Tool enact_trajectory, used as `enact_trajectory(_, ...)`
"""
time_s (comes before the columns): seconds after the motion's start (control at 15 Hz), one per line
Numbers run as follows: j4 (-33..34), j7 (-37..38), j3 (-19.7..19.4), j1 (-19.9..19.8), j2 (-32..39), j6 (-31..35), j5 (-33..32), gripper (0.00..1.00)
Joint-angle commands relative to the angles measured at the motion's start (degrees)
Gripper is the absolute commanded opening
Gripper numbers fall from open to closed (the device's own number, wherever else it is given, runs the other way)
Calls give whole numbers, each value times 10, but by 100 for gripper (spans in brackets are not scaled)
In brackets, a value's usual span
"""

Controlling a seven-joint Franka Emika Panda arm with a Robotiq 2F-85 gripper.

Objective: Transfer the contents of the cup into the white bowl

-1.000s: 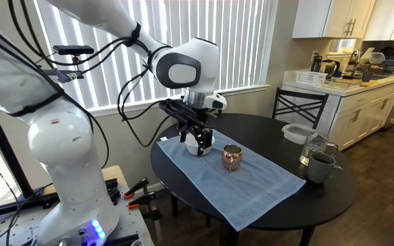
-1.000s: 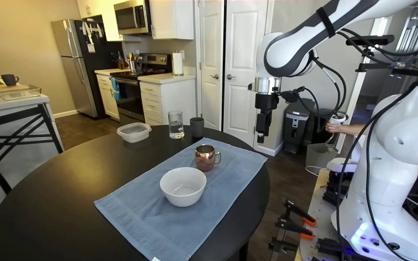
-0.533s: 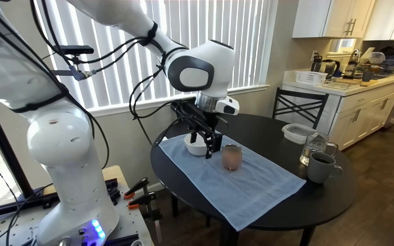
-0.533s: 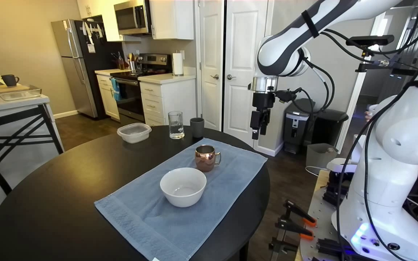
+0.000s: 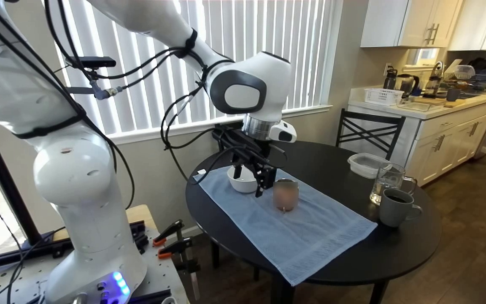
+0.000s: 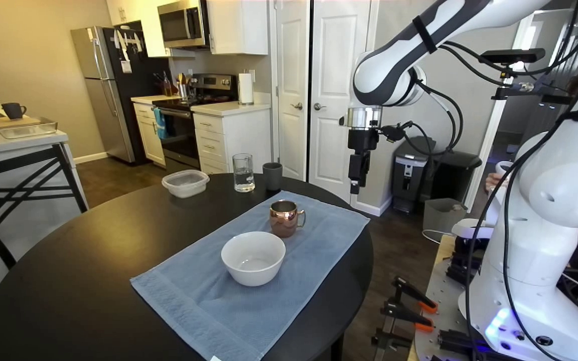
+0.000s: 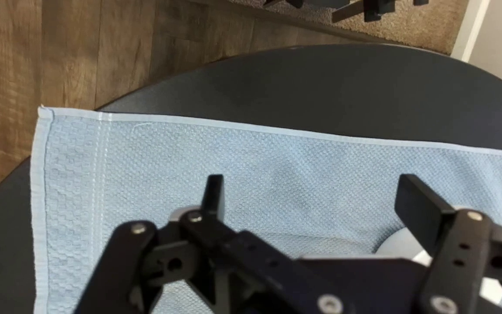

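Observation:
The copper cup stands upright on a blue towel, its handle visible at one side; in an exterior view the cup looks blurred. I cannot see its contents. Beside it on the towel sits the white bowl, upright. In an exterior view my gripper partly covers the white bowl. The wrist view has my gripper wide open over the towel, nothing between its fingers. A curved piece of the white bowl shows behind the right finger there. A pale shape lies behind the left finger; I cannot tell what it is.
The blue towel lies over a round black table. A glass mug of water, a grey mug and a plastic container stand off the towel. A chair is at the table. A person's hand shows behind the arm.
My arm has shifted toward the cup's side, rightward in an exterior view, mostly in the first half second. The gripper has stayed open. Cup and bowl have not moved.

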Motion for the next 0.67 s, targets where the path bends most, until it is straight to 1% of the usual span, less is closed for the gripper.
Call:
enact_trajectory(0.0, 58, -87, 8, 3, 95, 3, -20, 100)
enact_trajectory(0.13, 83, -106, 23, -2, 133, 9, -48, 100)
enact_trajectory(0.27, 104, -115, 42, -4, 173, 32, -80, 100)
enact_trajectory(0.33, 115, -110, 53, -5, 200, 57, -100, 100)
enact_trajectory(0.47, 128, -83, 69, -12, 232, 99, -165, 100)
enact_trajectory(0.6, 130, -34, 71, -17, 250, 152, -252, 100)
